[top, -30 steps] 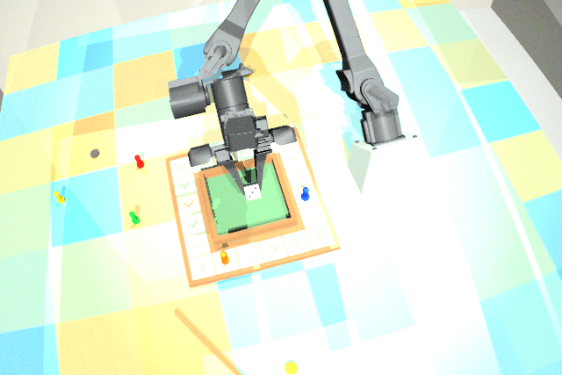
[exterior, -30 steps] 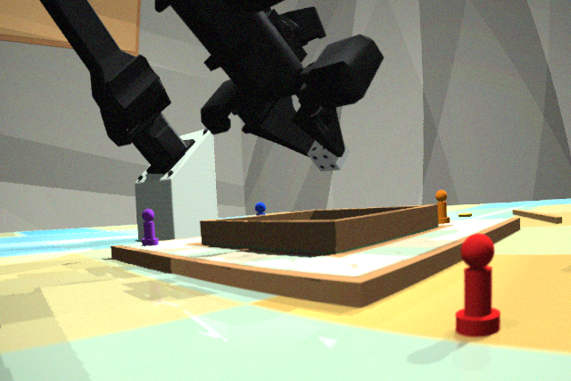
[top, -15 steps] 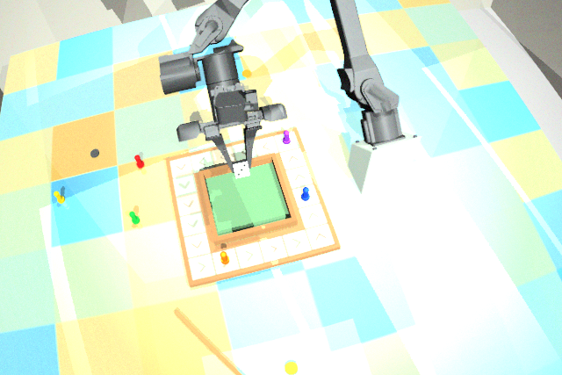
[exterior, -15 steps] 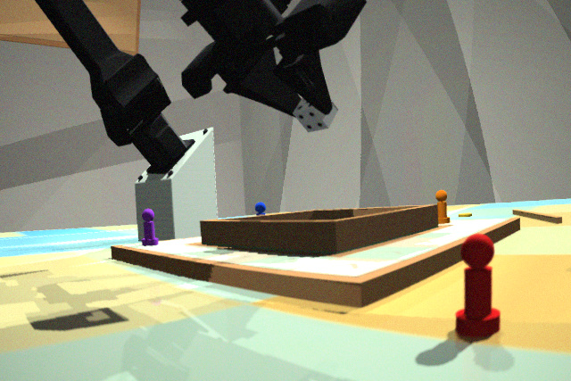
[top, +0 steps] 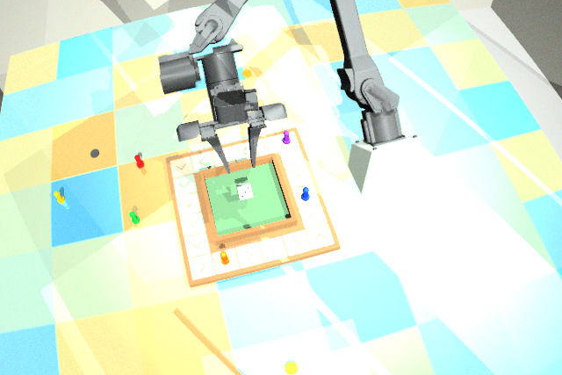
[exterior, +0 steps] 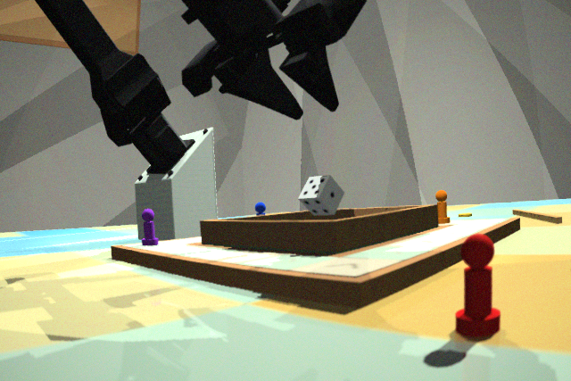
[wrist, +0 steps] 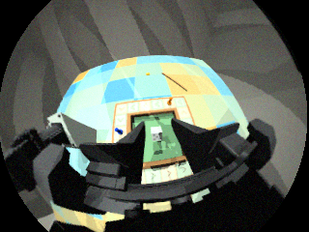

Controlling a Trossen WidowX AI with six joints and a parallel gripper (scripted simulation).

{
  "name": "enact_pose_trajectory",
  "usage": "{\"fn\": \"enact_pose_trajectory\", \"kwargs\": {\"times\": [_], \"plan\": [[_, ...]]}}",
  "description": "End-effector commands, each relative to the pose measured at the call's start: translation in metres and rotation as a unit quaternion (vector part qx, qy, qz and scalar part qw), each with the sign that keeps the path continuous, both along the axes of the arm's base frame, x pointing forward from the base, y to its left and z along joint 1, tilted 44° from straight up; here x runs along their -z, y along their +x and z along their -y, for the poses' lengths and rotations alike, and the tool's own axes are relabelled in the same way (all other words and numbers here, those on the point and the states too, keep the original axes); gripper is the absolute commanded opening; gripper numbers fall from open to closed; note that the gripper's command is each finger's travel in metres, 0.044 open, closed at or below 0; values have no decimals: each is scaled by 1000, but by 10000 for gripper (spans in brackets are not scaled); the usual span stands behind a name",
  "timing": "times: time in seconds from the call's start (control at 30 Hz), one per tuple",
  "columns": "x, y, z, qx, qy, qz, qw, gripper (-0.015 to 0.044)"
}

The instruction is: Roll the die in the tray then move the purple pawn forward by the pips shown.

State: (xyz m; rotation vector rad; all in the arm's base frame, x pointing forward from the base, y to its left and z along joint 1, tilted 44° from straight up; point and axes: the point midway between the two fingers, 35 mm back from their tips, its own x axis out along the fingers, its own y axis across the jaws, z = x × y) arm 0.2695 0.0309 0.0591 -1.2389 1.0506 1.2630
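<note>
Die in midair above the tray, its top number unreadable

The die (top: 244,191) (exterior: 321,194) (wrist: 156,133) is tilted in the air, below the pincer (top: 241,169) (exterior: 316,113) (wrist: 157,123) and well apart from it. The pincer's fingers are apart with nothing between them. The exterior view shows the die at an angle, with no face level on top; its pips are tiny and blurred in the top and wrist views.

The tray (top: 256,231) (exterior: 272,236) (wrist: 164,164) has wooden walls around a green floor. In the exterior view, its near walls hide that floor, and the top view alone makes the die seem to lie on it. The tray sits in the middle of the board (top: 272,248) (exterior: 221,266) (wrist: 132,107), whose arrows are faint under glare, several washed out.

The purple pawn (top: 286,137) (exterior: 148,227) stands upright on a corner square. The blue pawn (top: 305,194) (exterior: 260,208) (wrist: 119,130) is on the board too, all but its head hidden by the tray in the exterior view. The orange pawn (top: 224,257) (exterior: 442,207) (wrist: 169,101) stands beside a different corner square. Outside the board, 3 more pawns, red (top: 140,162) (exterior: 477,289), green (top: 134,218) and yellow (top: 59,197), stand on the tabletop (top: 86,207) (exterior: 277,344) (wrist: 121,91). The top view cuts off part of the arm (top: 349,21) (exterior: 69,17).
</note>
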Motion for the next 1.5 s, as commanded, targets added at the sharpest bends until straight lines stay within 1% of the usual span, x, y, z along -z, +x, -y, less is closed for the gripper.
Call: {"fn": "enact_pose_trajectory", "kwargs": {"times": [0.0, 0.07, 0.13, 0.2, 0.3, 0.4, 0.43, 0.5, 0.57, 0.6, 0.63, 0.7, 0.77, 0.83, 0.93, 1.03, 1.1, 1.2, 1.3, 1.33, 1.37, 1.47], "plan": [[-18, -2, -17, -1, 2, -1, 1000, 289], [-28, -4, -26, -1, 3, -3, 1000, 341], [-28, -4, -26, -1, 3, -3, 1000, 394], [-20, -5, -24, 7, -31, -15, 999, 440], [6, -8, -16, 31, -182, -36, 982, 440], [20, -4, -11, 35, -337, -4, 941, 440], [22, -2, -12, 32, -377, 15, 926, 440], [23, 0, -12, 28, -406, 33, 913, 440], [23, 0, -12, 28, -406, 33, 913, 440], [24, -5, -14, 25, -367, 8, 930, 440], [24, -5, -14, 25, -367, 8, 930, 440], [20, -7, -9, 62, -365, 20, 929, 387], [10, -14, 5, 164, -355, 54, 919, 335], [0, -23, 20, 273, -340, 91, 895, 283], [-12, -39, 42, 430, -307, 145, 836, 204], [-20, -55, 60, 565, -267, 193, 757, 200], [-24, -65, 71, 643, -237, 222, 694, 200], [-27, -81, 85, 746, -185, 261, 584, 200], [-28, -97, 98, 822, -132, 293, 470, 200], [-29, -101, 100, 833, -122, 298, 450, 200], [-29, -103, 101, 836, -119, 300, 443, 200], [-29, -103, 101, 836, -119, 300, 443, 200]]}}
